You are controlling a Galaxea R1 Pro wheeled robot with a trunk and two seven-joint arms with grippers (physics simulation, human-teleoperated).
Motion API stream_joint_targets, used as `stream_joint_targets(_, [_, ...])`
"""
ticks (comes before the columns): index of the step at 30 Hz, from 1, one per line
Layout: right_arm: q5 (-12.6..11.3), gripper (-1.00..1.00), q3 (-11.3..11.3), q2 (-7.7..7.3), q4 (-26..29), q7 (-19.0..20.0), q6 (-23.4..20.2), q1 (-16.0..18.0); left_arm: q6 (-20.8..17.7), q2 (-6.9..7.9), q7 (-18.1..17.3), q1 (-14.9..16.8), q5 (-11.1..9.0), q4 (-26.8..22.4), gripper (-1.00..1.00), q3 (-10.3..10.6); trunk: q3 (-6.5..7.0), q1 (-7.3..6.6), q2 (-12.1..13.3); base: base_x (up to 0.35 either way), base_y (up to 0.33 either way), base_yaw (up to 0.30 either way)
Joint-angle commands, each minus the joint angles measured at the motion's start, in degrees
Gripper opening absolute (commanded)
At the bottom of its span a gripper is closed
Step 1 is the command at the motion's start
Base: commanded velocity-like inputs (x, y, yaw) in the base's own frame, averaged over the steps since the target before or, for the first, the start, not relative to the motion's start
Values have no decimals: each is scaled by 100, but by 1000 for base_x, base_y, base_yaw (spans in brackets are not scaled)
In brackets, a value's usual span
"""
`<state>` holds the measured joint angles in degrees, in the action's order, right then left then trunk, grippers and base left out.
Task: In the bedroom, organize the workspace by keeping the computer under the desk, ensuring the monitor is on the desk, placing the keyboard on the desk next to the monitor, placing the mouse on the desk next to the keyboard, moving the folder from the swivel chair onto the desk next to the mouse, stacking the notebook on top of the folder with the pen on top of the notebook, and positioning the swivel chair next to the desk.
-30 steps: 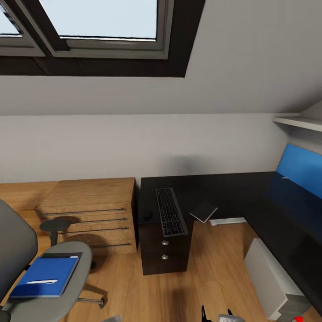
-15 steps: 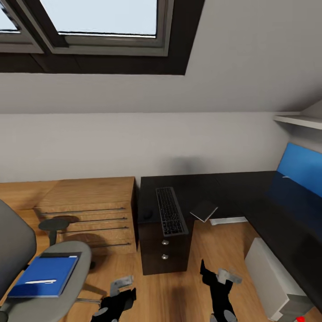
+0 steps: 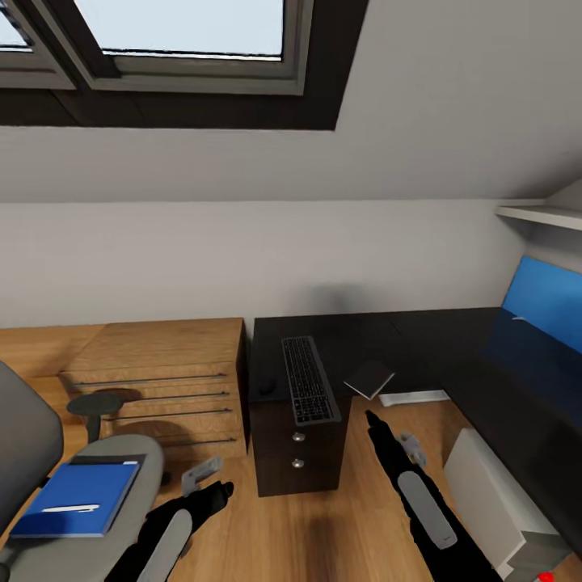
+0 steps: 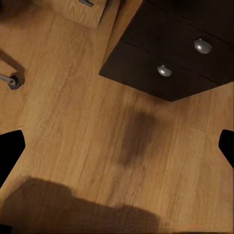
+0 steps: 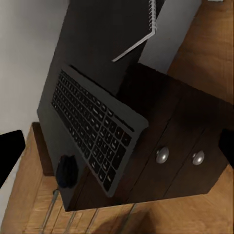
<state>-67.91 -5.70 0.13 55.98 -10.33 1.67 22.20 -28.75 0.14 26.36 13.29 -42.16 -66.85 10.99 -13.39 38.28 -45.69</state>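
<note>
Both arms raised before the black counter in the bedroom, folder on the chair.

The counter (image 3: 420, 339) carries the keyboard (image 3: 308, 381) at its near left end, overhanging the drawer pedestal; the mouse (image 3: 267, 387) lies just at the keyboard's 9 o'clock, and the grey notebook (image 3: 369, 378) juts off the edge at its 3 o'clock. The left hand (image 3: 212, 478) hangs over the wood floor (image 3: 356, 509), fingers spread, nothing held. The right hand (image 3: 380, 428) points toward the pedestal below the notebook, fingers spread and empty in its wrist view. At 8 o'clock of the head view, the swivel chair (image 3: 121, 461) holds the blue folder (image 3: 77, 498) with the pen (image 3: 71, 508) lying on it. The computer (image 3: 493, 509) stands on the floor at 4 o'clock, beside the counter's right wing.
</note>
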Motion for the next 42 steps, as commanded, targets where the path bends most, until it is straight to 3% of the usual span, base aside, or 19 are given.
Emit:
stream_joint_targets(1, [-137,100,-1,-15,20,-13,-39,4,-1,2,57,6,-57,6,100,11,-27,24,-49,0,0,0])
stream_joint_targets(4, [-221,100,0,-15,-17,83,-98,4,6,3,60,6,-56,26,100,15,-81,90,-169,0,0,0])
stream_joint_targets(9, [-430,100,14,-10,-328,277,-1077,6,25,-6,74,7,-64,68,100,21,-171,199,-370,0,0,0])
stream_joint_targets(12, [-484,100,87,-71,-340,390,-1231,4,34,-14,86,7,-54,126,100,29,-225,265,-490,0,0,0])
stream_joint_targets(17, [-494,100,112,-87,-342,479,-1254,4,36,-15,61,7,-33,136,100,34,-314,375,-690,0,0,0])
stream_joint_targets(21, [-508,100,108,-163,-342,954,-1270,4,31,-7,54,7,-39,90,100,38,-386,463,-851,0,0,0])
stream_joint_targets(24, [-513,100,106,-182,-356,1078,-1273,4,29,-11,49,7,-45,57,100,42,-440,529,-971,0,0,0])
stream_joint_targets(28, [-520,100,104,-187,-370,1125,-1274,4,23,-14,46,7,-46,-21,100,43,-512,617,-1132,0,0,0])
stream_joint_targets(42, [-532,100,120,-181,-547,1139,-1274,4,-13,-7,45,-181,-47,-1008,100,177,-763,924,-1693,0,0,0])
